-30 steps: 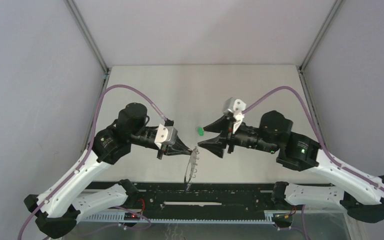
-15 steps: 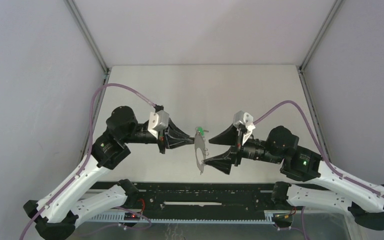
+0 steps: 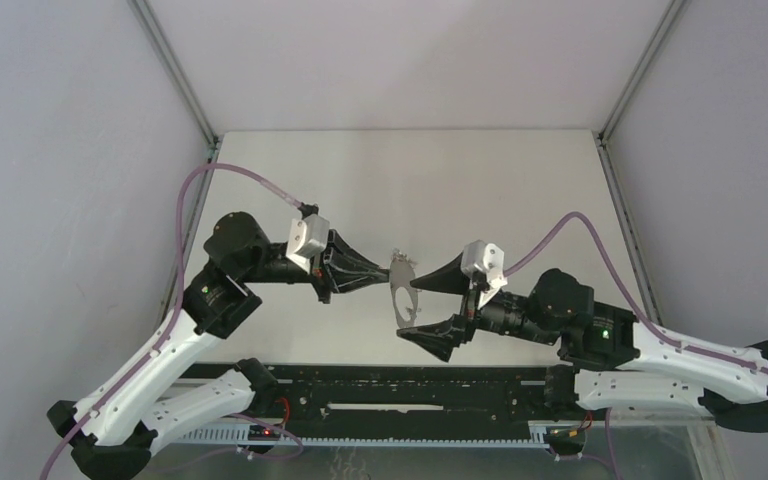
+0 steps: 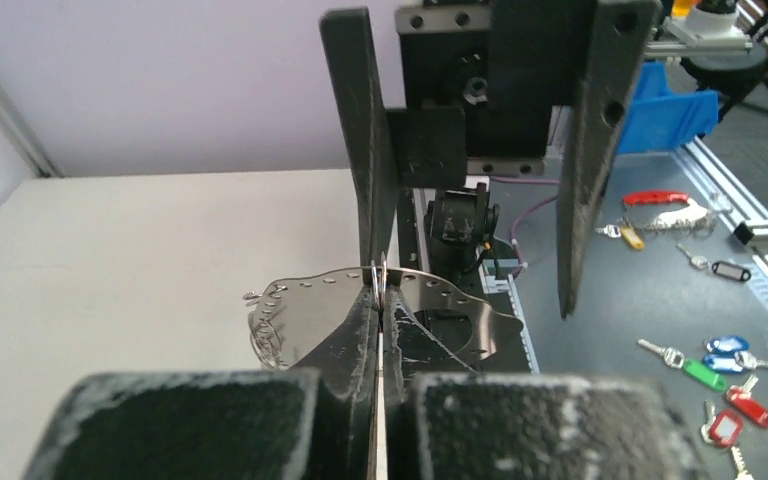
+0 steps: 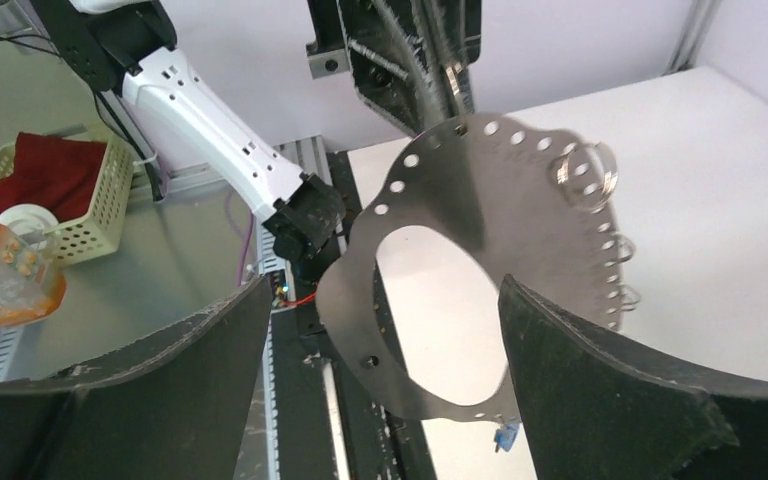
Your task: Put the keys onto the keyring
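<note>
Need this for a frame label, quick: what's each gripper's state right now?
Left gripper: shut on the keyring, at its rim.
Right gripper: open, straddling the keyring, holding nothing.

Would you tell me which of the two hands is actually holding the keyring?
The left hand, shut on the keyring rim; the right hand stands open.
</note>
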